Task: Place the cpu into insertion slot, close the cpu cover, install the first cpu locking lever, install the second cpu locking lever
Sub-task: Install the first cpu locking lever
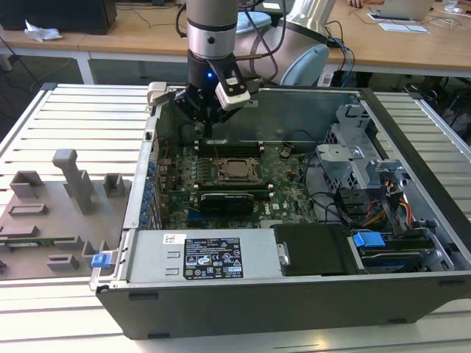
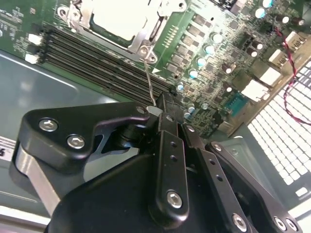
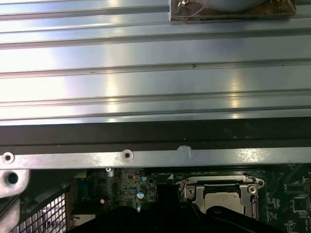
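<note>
**Pinching a cpu locking lever beside the seated chip**

In the second wrist view the claw is closing its two black fingertips together on the free end of a thin wire cpu locking lever. The lever is running from the claw up to a corner of the cpu cover. The cpu is lying flat in the insertion slot, its silver-grey top showing through the window of the steel cover, which is lying down around it. Long black memory slots are running just beside the cover, between it and the claw.

In the exterior view the claw is hanging low inside the open computer case, over the green motherboard, near the socket on the exterior view's left. The case is resting on a slatted metal bench. A grey fixture tray is lying on the bench, just beside the case, towards the exterior view's left.
</note>
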`<move>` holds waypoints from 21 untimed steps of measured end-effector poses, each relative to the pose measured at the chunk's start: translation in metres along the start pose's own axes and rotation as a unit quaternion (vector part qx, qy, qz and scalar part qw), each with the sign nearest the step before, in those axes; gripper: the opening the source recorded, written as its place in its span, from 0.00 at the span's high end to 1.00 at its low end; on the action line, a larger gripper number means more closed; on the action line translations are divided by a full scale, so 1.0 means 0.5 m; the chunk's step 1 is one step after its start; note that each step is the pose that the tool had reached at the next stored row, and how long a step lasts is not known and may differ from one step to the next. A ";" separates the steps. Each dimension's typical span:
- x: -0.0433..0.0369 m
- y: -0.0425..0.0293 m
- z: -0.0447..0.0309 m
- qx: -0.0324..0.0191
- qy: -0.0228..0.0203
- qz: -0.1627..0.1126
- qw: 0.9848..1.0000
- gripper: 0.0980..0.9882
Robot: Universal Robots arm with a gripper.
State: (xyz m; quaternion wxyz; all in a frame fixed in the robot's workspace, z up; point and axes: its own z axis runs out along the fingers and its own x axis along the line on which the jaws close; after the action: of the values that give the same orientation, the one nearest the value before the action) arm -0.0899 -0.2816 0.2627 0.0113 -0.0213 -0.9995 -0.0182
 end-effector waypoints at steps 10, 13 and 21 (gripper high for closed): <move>-0.029 0.001 0.000 0.000 0.000 0.000 1.000 0.99; -0.039 0.002 -0.001 0.000 0.000 0.000 1.000 0.99; -0.056 0.002 -0.001 0.000 0.000 0.000 1.000 0.99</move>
State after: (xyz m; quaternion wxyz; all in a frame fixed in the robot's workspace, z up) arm -0.0618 -0.2816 0.2625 0.0117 -0.0214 -0.9995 -0.0182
